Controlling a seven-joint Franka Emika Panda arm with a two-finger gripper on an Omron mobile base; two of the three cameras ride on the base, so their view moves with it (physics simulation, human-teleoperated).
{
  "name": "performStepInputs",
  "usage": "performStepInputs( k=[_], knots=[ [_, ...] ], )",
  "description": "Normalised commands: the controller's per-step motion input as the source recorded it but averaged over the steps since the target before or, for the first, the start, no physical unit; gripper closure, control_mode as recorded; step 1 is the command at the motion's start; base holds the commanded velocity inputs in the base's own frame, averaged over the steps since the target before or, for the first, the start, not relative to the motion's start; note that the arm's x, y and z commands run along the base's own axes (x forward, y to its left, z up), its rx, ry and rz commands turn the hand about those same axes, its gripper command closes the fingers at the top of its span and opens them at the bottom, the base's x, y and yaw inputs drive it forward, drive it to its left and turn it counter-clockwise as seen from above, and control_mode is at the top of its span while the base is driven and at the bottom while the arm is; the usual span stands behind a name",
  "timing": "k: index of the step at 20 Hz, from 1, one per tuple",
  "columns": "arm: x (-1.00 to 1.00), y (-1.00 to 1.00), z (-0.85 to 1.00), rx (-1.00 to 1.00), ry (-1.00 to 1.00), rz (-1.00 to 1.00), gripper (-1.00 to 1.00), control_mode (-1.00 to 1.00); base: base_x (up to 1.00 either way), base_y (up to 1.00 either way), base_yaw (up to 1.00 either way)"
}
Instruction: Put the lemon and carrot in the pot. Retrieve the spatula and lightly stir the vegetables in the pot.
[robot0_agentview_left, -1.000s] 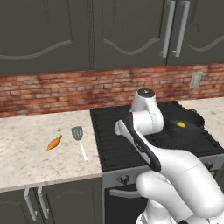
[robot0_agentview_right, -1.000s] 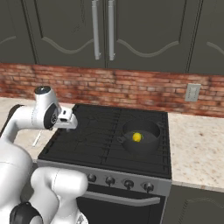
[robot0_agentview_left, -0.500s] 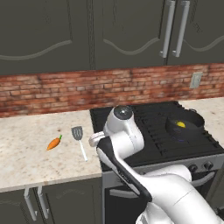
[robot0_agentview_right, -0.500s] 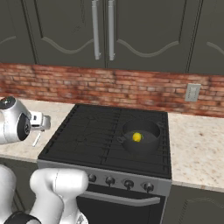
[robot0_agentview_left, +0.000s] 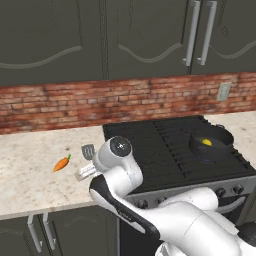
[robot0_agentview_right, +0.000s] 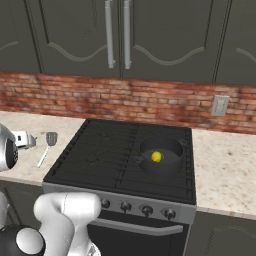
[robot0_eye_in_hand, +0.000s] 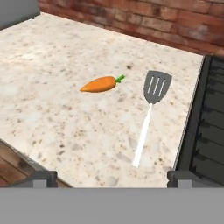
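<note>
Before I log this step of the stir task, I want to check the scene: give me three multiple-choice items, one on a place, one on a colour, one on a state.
1. Where does the lemon lie?
A. on the counter beside the carrot
B. inside the pot
C. on the floor

2. What colour is the head of the spatula?
A. grey
B. red
C. green

3. How does the gripper stand?
A. shut on the carrot
B. shut on the spatula
C. open, holding nothing

Answers:
1 B, the yellow fruit sits within the dark pot on the stove.
2 A, the slotted head is grey on a light handle.
3 C, the hand view has both finger tips wide apart, with the carrot and spatula lying free on the counter.
</note>
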Motion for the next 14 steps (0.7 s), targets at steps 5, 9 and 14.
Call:
performStepInputs(
  k=[5, 9, 14],
  knots=[
    [0.21, 0.17, 0.00, -0.01, 0.21, 0.00, -1.00, -1.00, 0.00, 0.00, 0.00],
    [0.56, 0.14, 0.00, 0.00, 0.20, -0.10, -1.00, -1.00, 0.00, 0.00, 0.00],
    [0.71, 0.49, 0.00, -0.03, 0.21, -0.28, -1.00, -1.00, 0.00, 0.00, 0.00]
  ],
)
